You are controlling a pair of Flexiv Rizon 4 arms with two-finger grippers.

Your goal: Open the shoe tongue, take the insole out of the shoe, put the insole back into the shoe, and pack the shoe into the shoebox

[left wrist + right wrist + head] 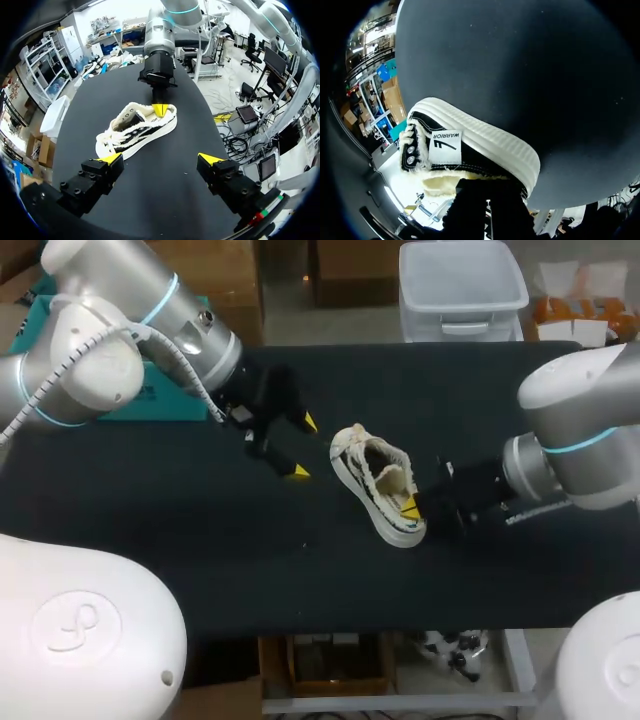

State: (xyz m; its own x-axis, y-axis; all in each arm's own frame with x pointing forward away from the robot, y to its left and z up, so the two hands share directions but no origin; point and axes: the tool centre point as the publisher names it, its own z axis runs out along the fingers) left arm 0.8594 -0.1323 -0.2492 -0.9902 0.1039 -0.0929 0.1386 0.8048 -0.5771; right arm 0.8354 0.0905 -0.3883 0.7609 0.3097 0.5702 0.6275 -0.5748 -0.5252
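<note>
- Shoe [375, 480] is lying near the middle of the black table [150, 500] in the head view. Its long axis is running diagonally, with the toe pointing toward the left gripper [303, 447] and the heel sitting at the right gripper [410, 508]. The left gripper is hanging just beside the toe, its jaws standing wide apart and holding nothing.
- From the left wrist, the shoe [135, 131] is sitting ahead of the spread yellow tips with its toe nearer them and its opening facing up. The right gripper [160, 107] is touching the heel collar, but I cannot tell whether it is actually gripping. If the left gripper closes short of the tongue, it is probably going to be catching laces or toe cap, and the shoe could be swinging about its heel.
- From the right wrist, the heel [475, 140] is filling the space just ahead of that gripper, so its hold is staying unreadable here too. A shallow hold on the fleecy collar is likely to be slipping once the tongue is pulled, letting the shoe tip or slide.
</note>
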